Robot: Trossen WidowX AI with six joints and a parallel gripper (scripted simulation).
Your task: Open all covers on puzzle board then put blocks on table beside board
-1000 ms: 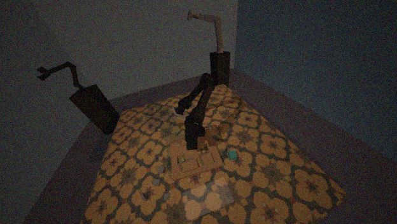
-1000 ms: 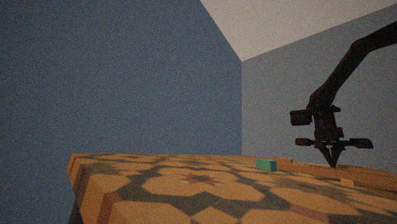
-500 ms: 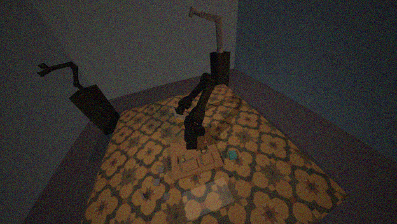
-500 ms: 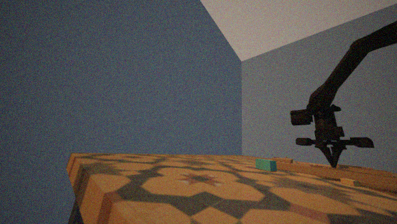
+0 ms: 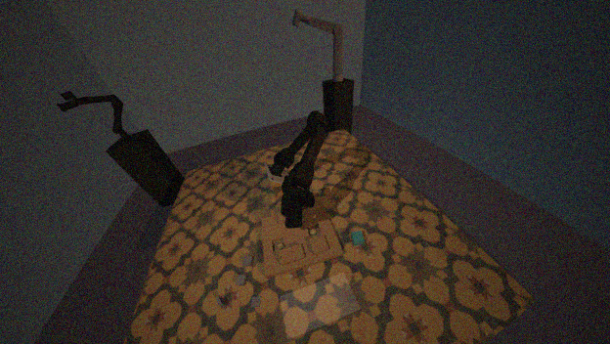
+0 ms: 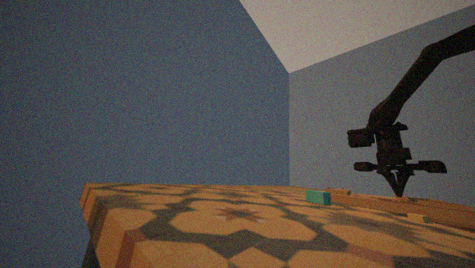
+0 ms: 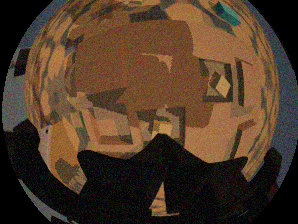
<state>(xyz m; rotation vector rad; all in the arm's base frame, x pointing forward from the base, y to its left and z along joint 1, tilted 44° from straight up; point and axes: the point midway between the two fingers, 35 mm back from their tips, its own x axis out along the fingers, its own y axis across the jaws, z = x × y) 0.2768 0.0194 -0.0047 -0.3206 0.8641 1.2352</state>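
Note:
The tan puzzle board lies on the patterned table. My gripper is shut and empty, pointing down with its tips at or just above the board's top. In the wrist view, a small yellow piece shows just beyond the tips, and another yellow piece sits in a dark square recess to the right. A squarish sunken recess lies left of the tips. A teal block rests on the table, clear of the board. Dimness and shadow hide how the covers stand.
A pale translucent patch lies in front of the board, and small greyish squares show to its left. A dark arm on a pedestal and a pale arm stand beyond the table. My arm's shadow darkens part of the board.

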